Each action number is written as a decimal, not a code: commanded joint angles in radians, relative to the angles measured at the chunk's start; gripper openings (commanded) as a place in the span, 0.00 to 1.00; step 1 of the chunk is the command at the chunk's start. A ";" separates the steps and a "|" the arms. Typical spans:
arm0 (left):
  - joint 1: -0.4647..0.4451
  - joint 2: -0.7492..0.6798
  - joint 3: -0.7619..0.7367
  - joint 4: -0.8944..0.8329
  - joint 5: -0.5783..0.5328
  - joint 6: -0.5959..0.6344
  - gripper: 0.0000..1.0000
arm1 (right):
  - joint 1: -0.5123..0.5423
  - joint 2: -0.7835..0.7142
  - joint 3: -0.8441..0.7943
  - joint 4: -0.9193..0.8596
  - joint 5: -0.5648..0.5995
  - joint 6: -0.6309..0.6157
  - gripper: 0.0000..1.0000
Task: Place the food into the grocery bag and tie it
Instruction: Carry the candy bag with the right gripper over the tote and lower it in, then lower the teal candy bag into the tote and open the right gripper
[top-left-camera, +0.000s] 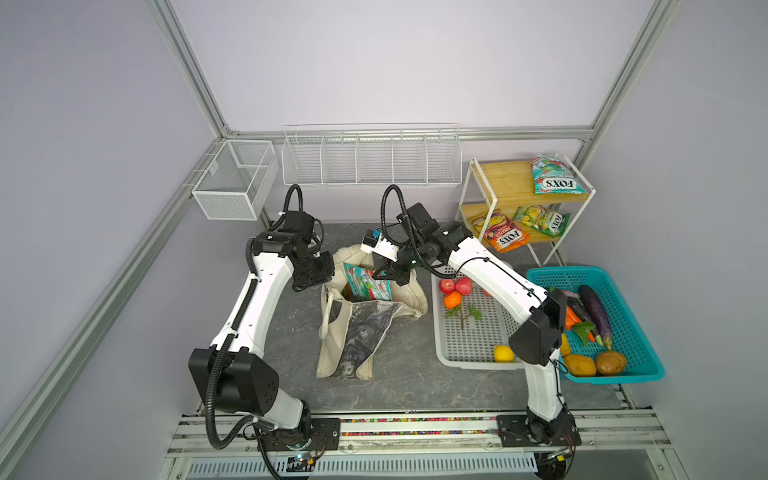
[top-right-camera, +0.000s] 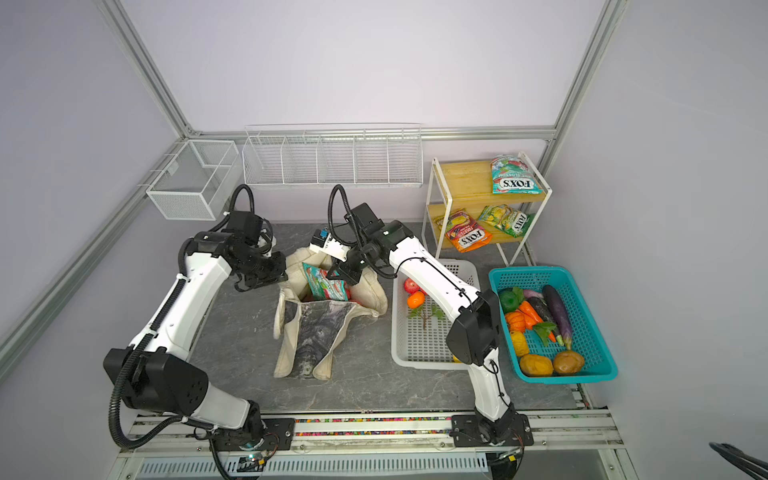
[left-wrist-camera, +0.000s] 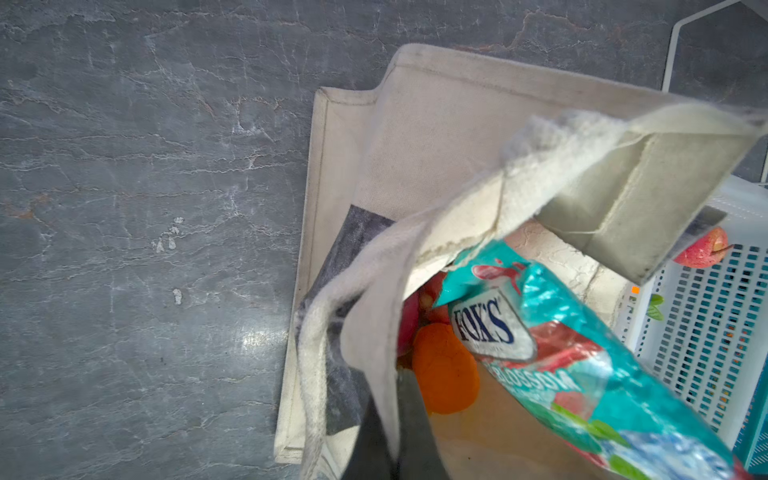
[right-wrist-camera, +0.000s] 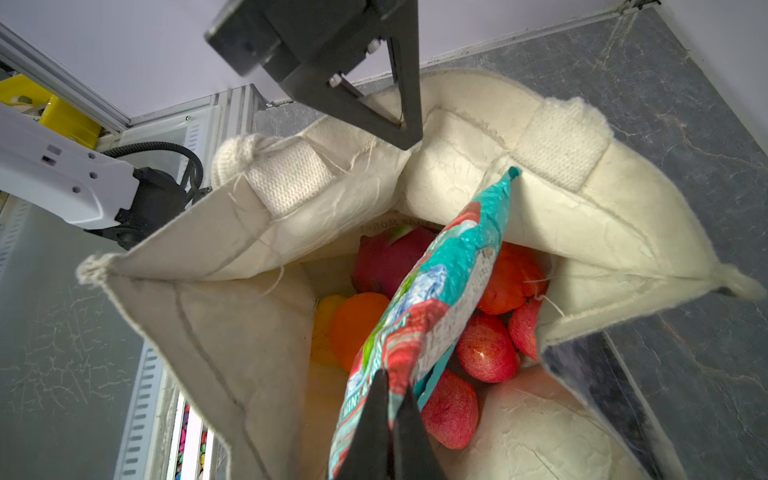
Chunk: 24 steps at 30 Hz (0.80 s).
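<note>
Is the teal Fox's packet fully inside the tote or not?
Not fully. The packet slants across the bag's open mouth above the fruit, one end pinched in the shut right gripper.

White arm shells, black joints; ribbed black cables; black triangular jaws

Premises: a robotics lab test cell. Evidence: aluminium frame posts around plain lilac panels. The left arm and right arm are bolted to a slotted rail at 6 o'clock. Staged props: shelf rack at 2 o'clock, wire basket at 12.
</note>
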 joint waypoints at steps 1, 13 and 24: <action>0.004 -0.024 -0.015 0.000 0.012 -0.008 0.00 | 0.029 0.014 0.027 0.051 -0.025 -0.002 0.07; 0.004 -0.021 -0.004 0.002 -0.001 0.003 0.00 | 0.086 0.126 0.012 0.143 -0.002 0.172 0.07; 0.005 0.003 0.002 -0.020 -0.080 0.020 0.00 | 0.086 0.124 -0.054 0.173 0.069 0.192 0.44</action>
